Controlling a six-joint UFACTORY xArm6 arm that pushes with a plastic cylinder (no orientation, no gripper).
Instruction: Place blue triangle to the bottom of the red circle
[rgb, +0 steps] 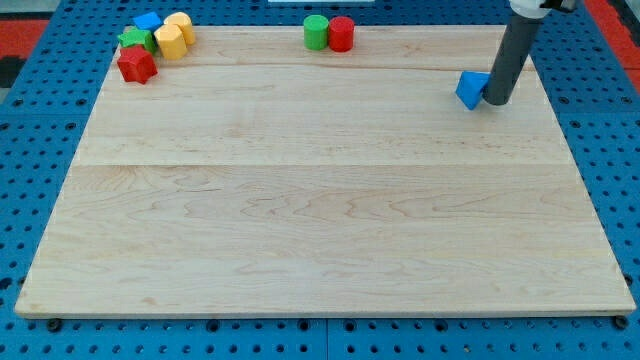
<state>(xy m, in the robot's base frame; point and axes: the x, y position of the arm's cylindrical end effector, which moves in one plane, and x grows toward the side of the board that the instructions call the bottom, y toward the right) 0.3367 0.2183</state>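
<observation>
The blue triangle (470, 89) lies near the board's right edge, toward the view's top. My tip (496, 101) stands right against its right side, touching or nearly touching. The red circle (341, 33) sits at the top edge of the board, near the middle, far to the left of the triangle. A green circle (316, 32) touches the red circle's left side.
A cluster sits at the top left corner: a red star-like block (137, 65), a green block (135, 40), a blue block (148, 21) and two yellow blocks (172, 40). The wooden board (320, 200) lies on a blue pegboard.
</observation>
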